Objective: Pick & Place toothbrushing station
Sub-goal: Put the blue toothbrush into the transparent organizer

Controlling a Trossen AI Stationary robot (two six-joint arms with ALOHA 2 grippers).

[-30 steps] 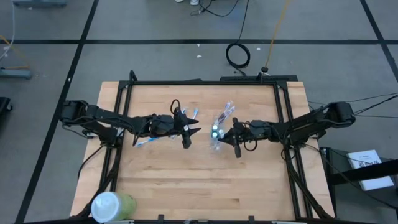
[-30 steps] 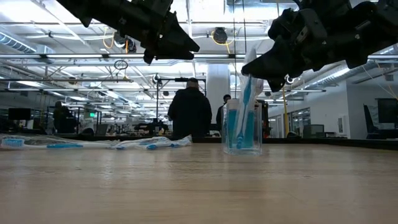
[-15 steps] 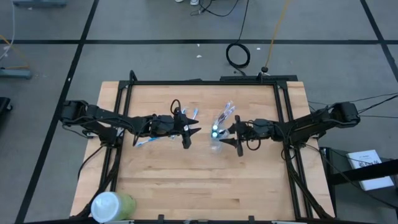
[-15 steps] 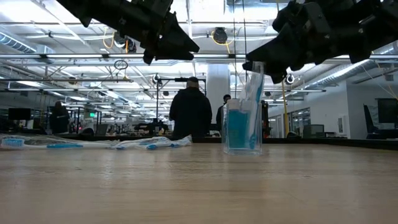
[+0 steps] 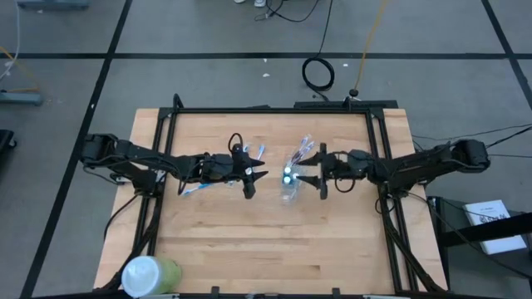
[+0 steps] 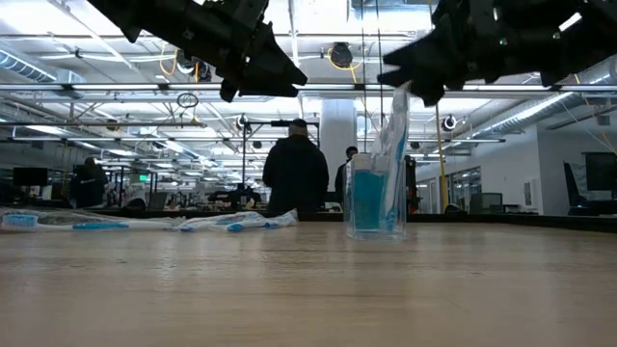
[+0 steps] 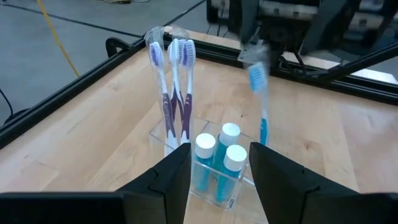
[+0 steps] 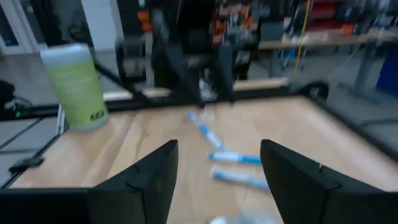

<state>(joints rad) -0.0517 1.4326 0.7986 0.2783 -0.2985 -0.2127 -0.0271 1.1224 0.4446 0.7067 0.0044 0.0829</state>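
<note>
Clear plastic, the cup stands upright near the middle of the table, between the two grippers. We find the right gripper just beside it on its right, raised above the rim, with its fingers part open and holding nothing. A blue-and-white toothbrush stands in the cup, leaning, directly below that gripper. The left gripper hovers near the cup's left side, part open and empty.

We judge the step in hand to be the release of that brush. To do it well, the right gripper should lift straight up and clear of the brush head before moving sideways, so that neither brush nor cup is tipped.

Count in the left wrist view: one cup; three tubes with white caps inside it; three pinkish-purple brushes standing together; one blue-and-white brush.

Further wrapped brushes lie flat on the table left of the cup, under the left arm; their number we cannot tell. One pale-green container stands at the near left corner.
</note>
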